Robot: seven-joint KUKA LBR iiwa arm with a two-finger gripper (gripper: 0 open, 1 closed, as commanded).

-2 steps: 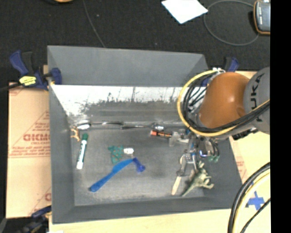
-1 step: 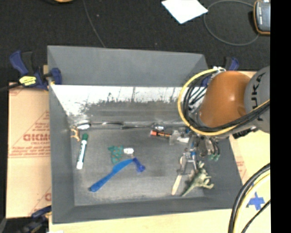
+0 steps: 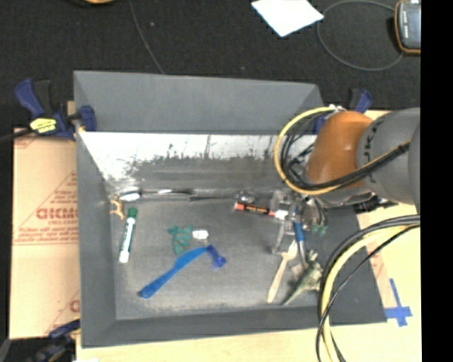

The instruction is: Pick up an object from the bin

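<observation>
— What sort of place is this?
— A robotics lab, by the look of it. A robot arm (image 3: 386, 152) with an orange cover (image 3: 340, 152) and looped cables (image 3: 291, 152) stands at the right of the frame.
— Anything else?
— A grey metal bin (image 3: 198, 106) sits mid-frame on tan cardboard and holds an odd mix: a blue toothbrush (image 3: 177, 269), a white marker (image 3: 127, 237). A thin wire (image 3: 145, 32) trails across the top left, and a white sheet (image 3: 287, 14) lies at the top edge.
</observation>
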